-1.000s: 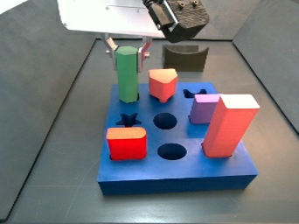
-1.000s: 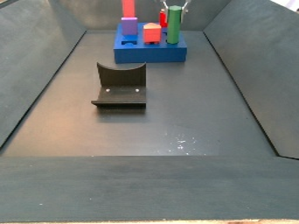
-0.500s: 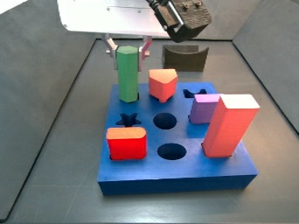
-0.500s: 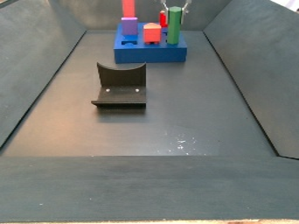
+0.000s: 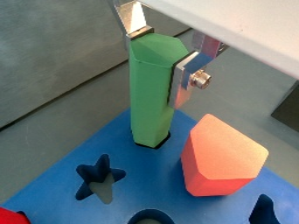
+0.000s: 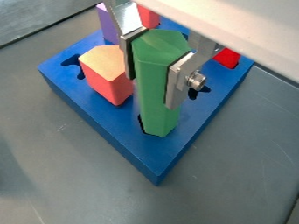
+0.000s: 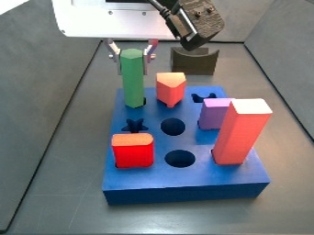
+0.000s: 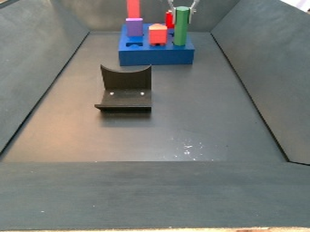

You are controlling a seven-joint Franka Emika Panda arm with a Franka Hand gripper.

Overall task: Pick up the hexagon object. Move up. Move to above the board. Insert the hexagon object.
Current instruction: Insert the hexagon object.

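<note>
The green hexagon object (image 7: 131, 78) stands upright with its lower end in a hole at the far left corner of the blue board (image 7: 185, 188). Both wrist views show its foot inside the hole (image 5: 152, 96) (image 6: 158, 83). My gripper (image 7: 134, 48) is right above it, its silver fingers (image 6: 180, 80) pressed on opposite sides of the rod's top end. In both wrist views the gripper (image 5: 163, 58) (image 6: 155, 68) is shut on the rod. In a side view the rod (image 8: 180, 25) stands on the board (image 8: 155, 56) at the far end.
On the board stand a tall red-orange pillar (image 7: 241, 131), a red block (image 7: 132, 150), a salmon piece (image 7: 171, 87) next to the rod and a small purple block (image 7: 214, 113). A dark curved block (image 8: 125, 88) lies on the floor. Grey walls enclose the floor.
The wrist housing has turned slightly in a side view. The green rod stays upright in its hole with the fingers still at its top.
</note>
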